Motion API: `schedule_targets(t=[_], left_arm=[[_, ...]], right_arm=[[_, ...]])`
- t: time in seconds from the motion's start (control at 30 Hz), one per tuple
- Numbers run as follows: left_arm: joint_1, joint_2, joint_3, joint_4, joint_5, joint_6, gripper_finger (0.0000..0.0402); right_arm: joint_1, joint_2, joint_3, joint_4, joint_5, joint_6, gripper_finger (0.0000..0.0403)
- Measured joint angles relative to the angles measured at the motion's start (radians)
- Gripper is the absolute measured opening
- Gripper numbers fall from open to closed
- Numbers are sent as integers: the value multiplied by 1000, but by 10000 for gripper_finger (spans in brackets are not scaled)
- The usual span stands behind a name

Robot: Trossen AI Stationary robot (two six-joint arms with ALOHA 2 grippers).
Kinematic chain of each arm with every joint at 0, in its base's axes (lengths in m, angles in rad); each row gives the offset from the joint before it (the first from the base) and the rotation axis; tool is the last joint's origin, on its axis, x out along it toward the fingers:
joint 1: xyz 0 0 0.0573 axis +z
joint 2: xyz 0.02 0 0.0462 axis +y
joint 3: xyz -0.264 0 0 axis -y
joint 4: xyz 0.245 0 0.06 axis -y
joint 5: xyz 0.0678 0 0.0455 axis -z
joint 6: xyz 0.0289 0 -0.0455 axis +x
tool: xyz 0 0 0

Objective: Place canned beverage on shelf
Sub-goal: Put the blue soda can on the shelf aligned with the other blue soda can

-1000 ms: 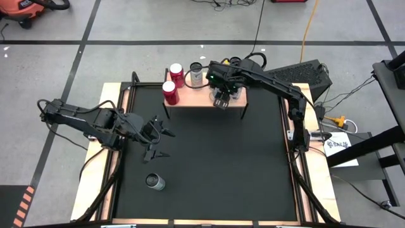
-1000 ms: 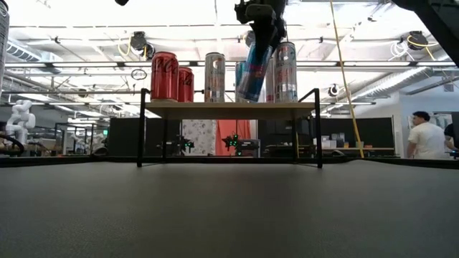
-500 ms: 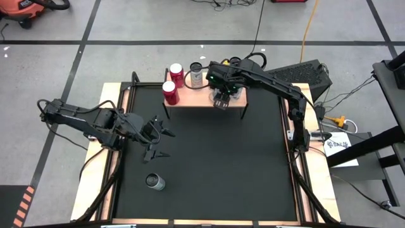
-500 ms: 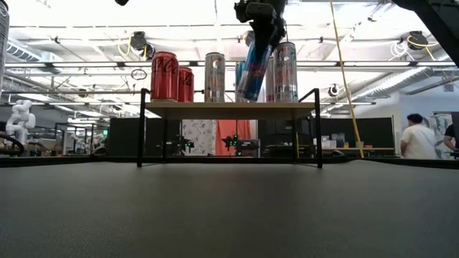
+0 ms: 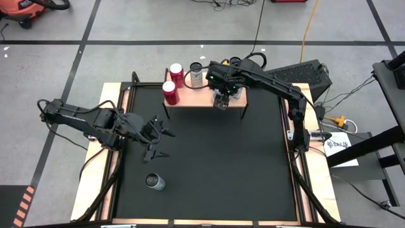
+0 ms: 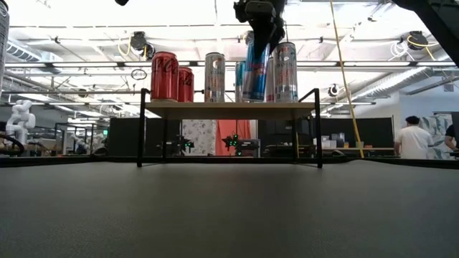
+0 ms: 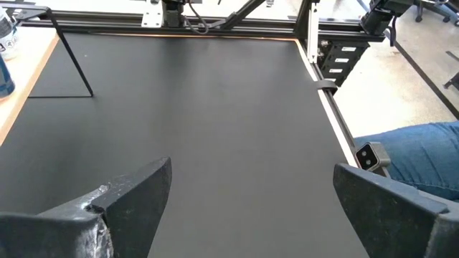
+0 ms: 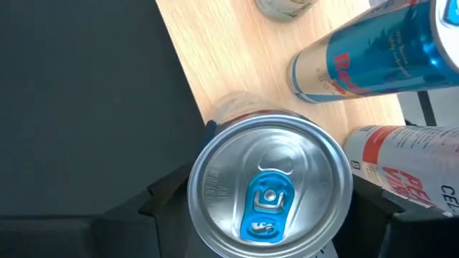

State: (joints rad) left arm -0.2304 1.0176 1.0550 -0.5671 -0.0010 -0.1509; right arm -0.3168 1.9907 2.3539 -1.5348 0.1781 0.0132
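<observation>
From above, the right gripper (image 5: 221, 101) sits over the front edge of the shelf (image 5: 196, 94), at about 12 o'clock on the black mat (image 5: 209, 164). The blue can under it is mostly hidden here. Two red cans (image 5: 171, 92) stand at the shelf's left end. The left gripper (image 5: 158, 140) hangs wide open and empty over the mat around 9 o'clock, and a silver can (image 5: 154, 182) stands alone near 7 o'clock. The floor around the table is grey concrete with cables.

From table height, the blue can (image 6: 256, 72) stands on the shelf top with its long axis vertical, top end up, maybe a hair off plumb. The gripper's fingers come down on either side of its upper part; can't tell if they're touching it. A person in a white shirt (image 6: 412, 140) stands far back in the workshop.

The left wrist camera just shows bare mat between its spread fingers (image 7: 129, 201).

The right wrist camera looks straight down on the blue can's lid, blue tab (image 8: 264, 208) up, base on light wood, fingers flanking it.
</observation>
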Motion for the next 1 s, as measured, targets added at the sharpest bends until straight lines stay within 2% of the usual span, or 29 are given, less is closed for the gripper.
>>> schedule_targets(t=[0.33, 0.5, 1.0], left_arm=[[0, 0, 0, 0, 0, -1, 391], [0, 0, 0, 0, 0, -1, 391], [0, 0, 0, 0, 0, -2, 391]], right_arm=[[-1, 0, 0, 67, 1, -3, 242], [-1, 0, 0, 31, 4, -28, 242], [-5, 0, 0, 71, 8, -33, 242]])
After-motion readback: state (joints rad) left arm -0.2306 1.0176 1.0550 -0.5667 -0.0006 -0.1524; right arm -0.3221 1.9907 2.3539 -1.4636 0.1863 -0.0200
